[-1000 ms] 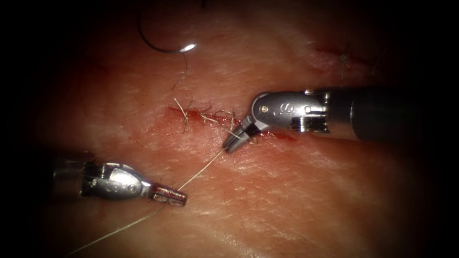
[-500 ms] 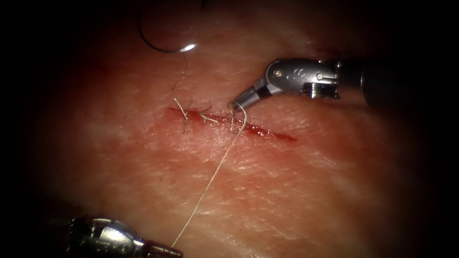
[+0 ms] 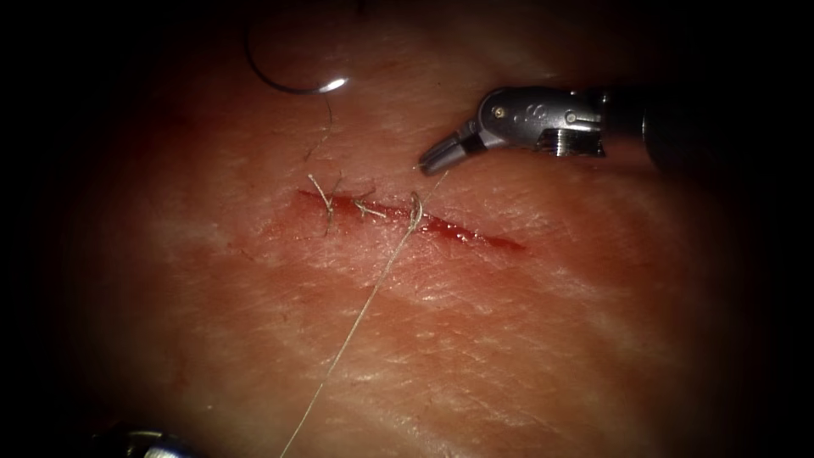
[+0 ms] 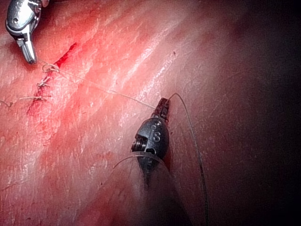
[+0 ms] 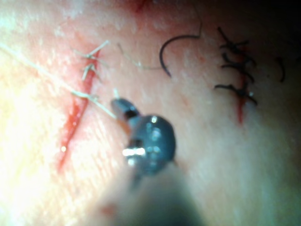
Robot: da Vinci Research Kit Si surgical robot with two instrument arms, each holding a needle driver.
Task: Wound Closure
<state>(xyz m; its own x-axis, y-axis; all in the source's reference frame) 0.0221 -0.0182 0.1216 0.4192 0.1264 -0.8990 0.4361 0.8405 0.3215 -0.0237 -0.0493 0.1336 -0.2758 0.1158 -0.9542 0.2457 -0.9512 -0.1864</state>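
Darkness all round the lit middle, brightest at centre, fading toward black edges.

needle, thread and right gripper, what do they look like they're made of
The needle, lying free on the tissue above the cut, looks like thin dark metal: it glints brightly at one end. The thread, held by both grippers, looks like a pale, matte fibre, possibly braided. The right gripper looks like brushed steel, grey with soft highlights; the left gripper looks darker.

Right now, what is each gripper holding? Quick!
Left gripper: closed on the thread.
Right gripper: closed on the thread's short end, above the cut.
Needle: lying free on the tissue.
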